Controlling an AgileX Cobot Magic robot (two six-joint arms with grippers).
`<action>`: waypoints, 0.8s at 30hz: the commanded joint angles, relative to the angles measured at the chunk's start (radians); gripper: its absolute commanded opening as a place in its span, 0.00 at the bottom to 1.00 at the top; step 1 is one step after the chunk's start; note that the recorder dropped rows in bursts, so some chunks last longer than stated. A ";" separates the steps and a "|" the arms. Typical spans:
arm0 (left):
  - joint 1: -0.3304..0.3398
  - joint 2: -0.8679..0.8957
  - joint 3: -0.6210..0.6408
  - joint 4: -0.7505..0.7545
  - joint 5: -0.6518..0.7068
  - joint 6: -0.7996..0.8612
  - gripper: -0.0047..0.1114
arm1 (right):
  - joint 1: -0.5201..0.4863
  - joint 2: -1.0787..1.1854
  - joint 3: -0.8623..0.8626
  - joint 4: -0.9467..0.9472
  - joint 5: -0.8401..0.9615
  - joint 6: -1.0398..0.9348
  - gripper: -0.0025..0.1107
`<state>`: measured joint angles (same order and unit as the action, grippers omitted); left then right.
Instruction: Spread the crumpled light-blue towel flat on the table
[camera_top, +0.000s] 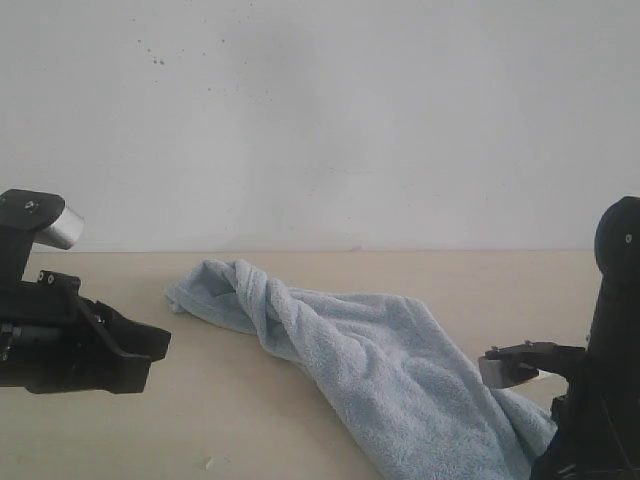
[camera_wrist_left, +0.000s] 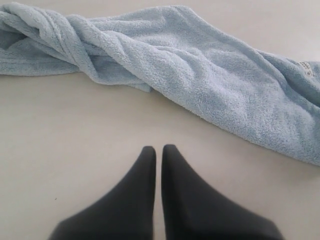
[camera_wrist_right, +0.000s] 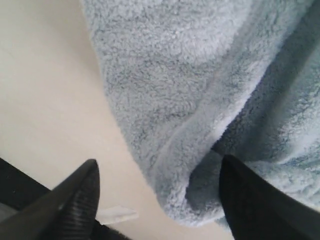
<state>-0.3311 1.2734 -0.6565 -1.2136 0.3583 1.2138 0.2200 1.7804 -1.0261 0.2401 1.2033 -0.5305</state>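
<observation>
The light-blue towel (camera_top: 370, 360) lies twisted and bunched in a long diagonal band across the beige table (camera_top: 230, 400), from the far middle to the near right. My left gripper (camera_wrist_left: 158, 149) is shut and empty, hovering over bare table short of the towel (camera_wrist_left: 200, 75). In the exterior view that gripper (camera_top: 155, 345) sits at the left, apart from the cloth. My right gripper (camera_wrist_right: 157, 167) is open, its fingers straddling a hemmed fold of the towel (camera_wrist_right: 190, 100) at its near right end. The care tag shows in the left wrist view.
A white wall (camera_top: 320, 110) rises behind the table's far edge. A small pale scrap (camera_wrist_right: 116, 215) lies on the table by the right gripper, and a tiny speck (camera_top: 209, 462) near the front. Bare table spreads left of the towel.
</observation>
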 joint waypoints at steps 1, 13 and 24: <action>-0.005 0.004 0.003 -0.009 0.000 0.016 0.08 | 0.000 -0.002 0.005 -0.038 0.018 0.086 0.53; -0.005 0.004 0.003 0.021 0.095 0.017 0.08 | 0.000 -0.005 0.098 -0.037 0.018 0.138 0.02; -0.005 0.004 0.003 0.036 0.086 0.105 0.08 | 0.000 -0.123 -0.279 -0.447 0.018 0.348 0.02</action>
<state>-0.3311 1.2734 -0.6565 -1.1855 0.4438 1.2710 0.2200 1.6996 -1.1891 -0.0166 1.2194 -0.2628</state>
